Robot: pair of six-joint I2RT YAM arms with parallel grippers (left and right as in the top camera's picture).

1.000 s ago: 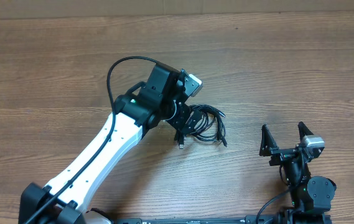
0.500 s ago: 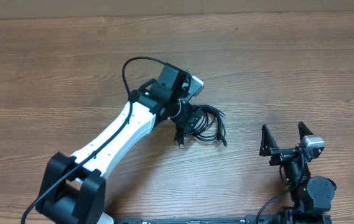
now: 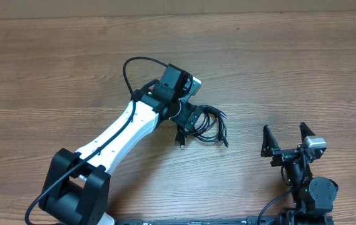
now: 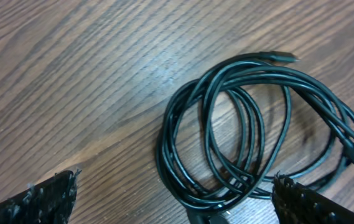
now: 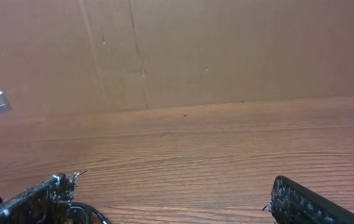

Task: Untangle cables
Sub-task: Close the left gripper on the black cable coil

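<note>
The cables (image 3: pixel 210 124) are seen as one loose coil of several overlapping loops. They lie flat on the wooden table (image 3: pixel 303 62), a little right of its middle, with plug ends sticking out at the edges. The left gripper (image 4: pixel 175 198) is held directly above this coil with its fingers spread wide, one on each side of the lower part of the loops, and nothing is pinched between them. The right gripper (image 3: pixel 284 132) is placed near the robot's side of the table, well apart from the coil, and its fingers are also spread wide and empty. The cords are judged to be light, thin and soft, so little force should be needed. When one is pulled the others will probably be dragged with it, and the smooth black jacket may slip out of a weak pinch. A hold is best taken on a single strand at the outer side of the coil, or close behind a plug (image 4: pixel 281 56), where the cord is separated from the others. A grasp in the crowded middle would likely lift the whole bundle together.
</note>
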